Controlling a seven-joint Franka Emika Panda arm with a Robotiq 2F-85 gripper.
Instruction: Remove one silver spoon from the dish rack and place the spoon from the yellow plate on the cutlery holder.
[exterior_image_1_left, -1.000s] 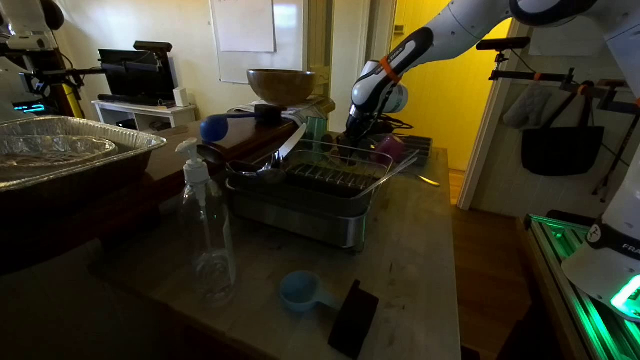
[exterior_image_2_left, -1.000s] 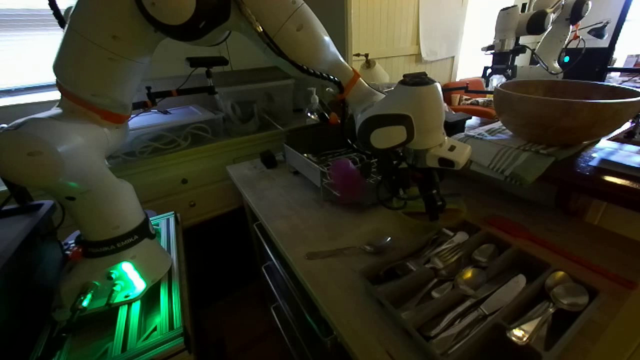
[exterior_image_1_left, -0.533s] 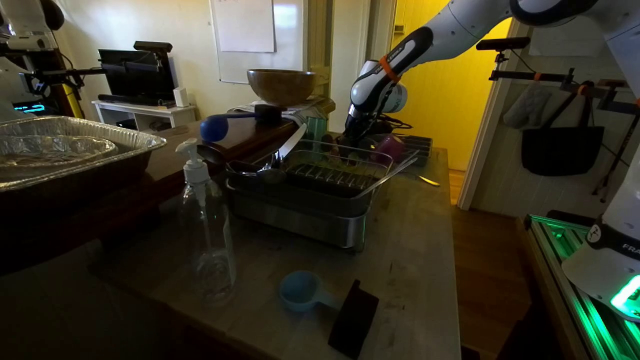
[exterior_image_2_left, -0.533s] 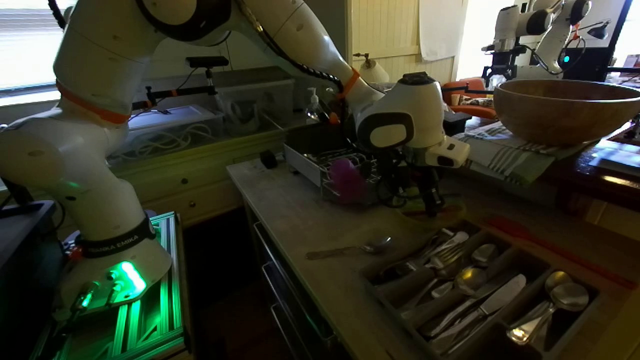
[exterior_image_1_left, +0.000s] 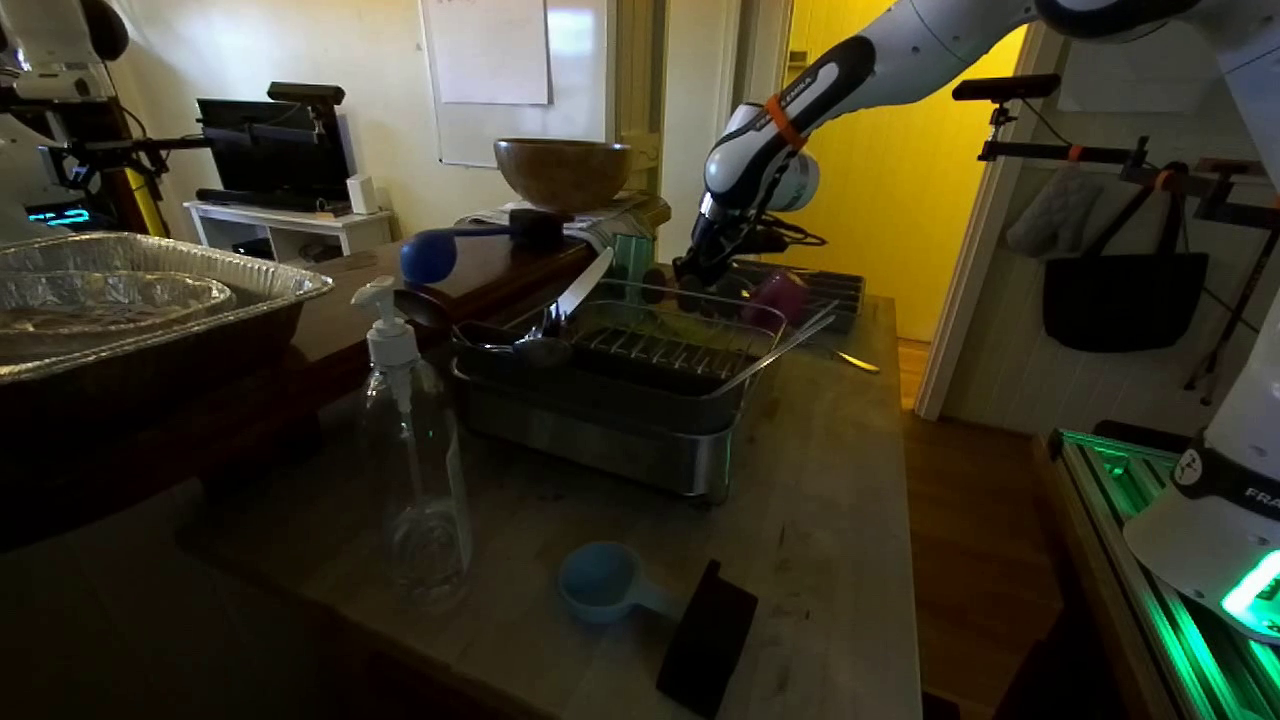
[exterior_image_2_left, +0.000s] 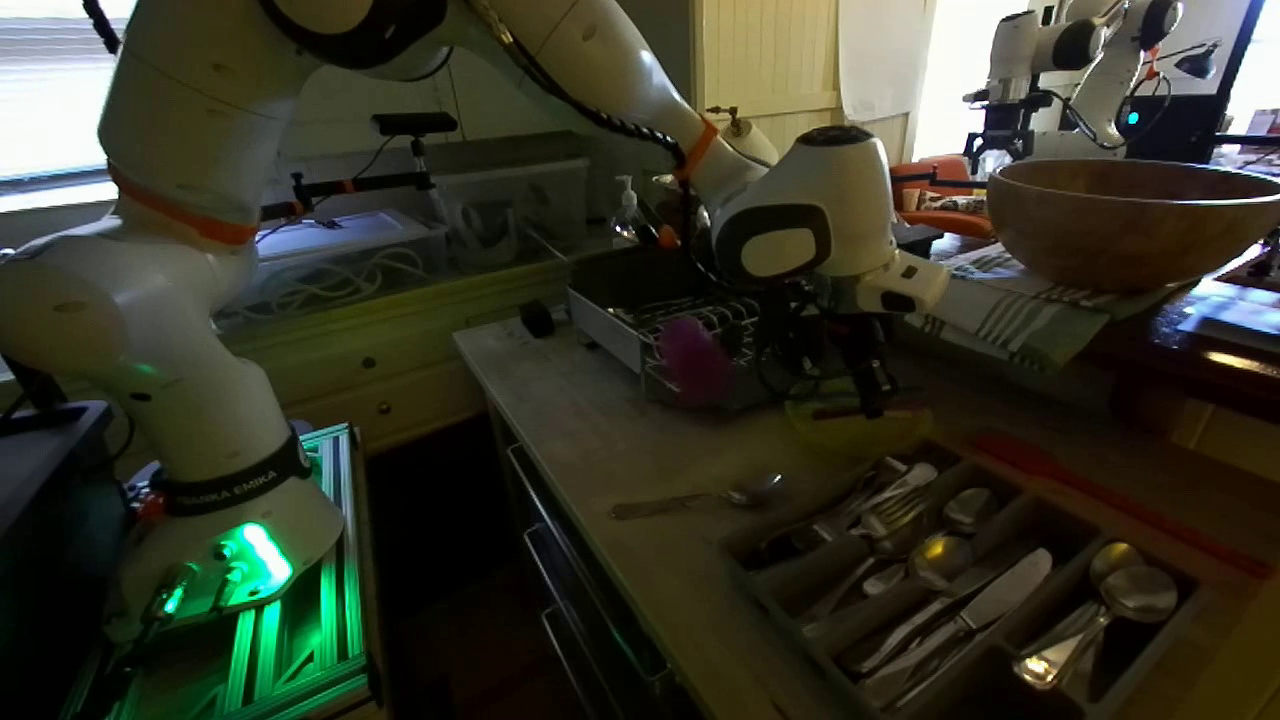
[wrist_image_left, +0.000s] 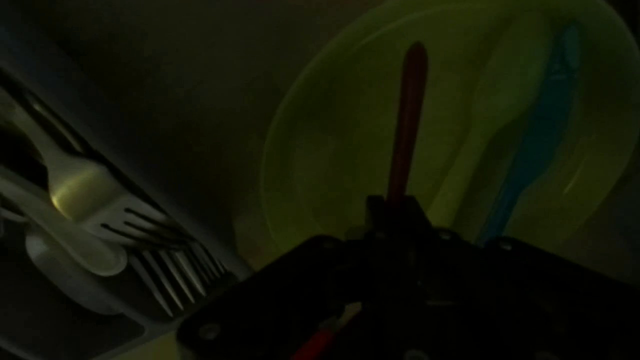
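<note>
- Wrist view, dim: your end effector (wrist_image_left: 395, 207) is clamped on a red utensil (wrist_image_left: 407, 115), one slim end jutting out over the yellow plate (wrist_image_left: 310, 165) (its head is hidden, so its kind can't be told).
- Same view: a yellowish spoon (wrist_image_left: 510, 85) and a blue knife (wrist_image_left: 545, 127) lie side by side on the plate, lower ends hidden behind your end effector. Just beside the plate is the cutlery holder (wrist_image_left: 130, 162), a fork (wrist_image_left: 95, 195) in it among other pieces.
- In an exterior view: you have the end effector low over the plate; whether the utensil touches it, you can't tell.
- Same view: a silver spoon (exterior_image_2_left: 700, 500) lies on the surface (exterior_image_2_left: 570, 400), bowl end nearer the holder. Inside the holder, spoons (exterior_image_2_left: 1140, 595) and knives (exterior_image_2_left: 1000, 590) have separate compartments. A long red strip (exterior_image_2_left: 1110, 500) lies alongside. A pink item (exterior_image_2_left: 693, 360) is at one end of the dish rack (exterior_image_2_left: 605, 335).
- In an exterior view: you see a table knife (exterior_image_1_left: 585, 283) and more cutlery (exterior_image_1_left: 542, 350) sticking out of the rack. Nearer the camera: a pump bottle (exterior_image_1_left: 415, 480), a light blue scoop (exterior_image_1_left: 600, 580), a black block (exterior_image_1_left: 707, 640). Your end effector is beyond the rack, too dark to read.
</note>
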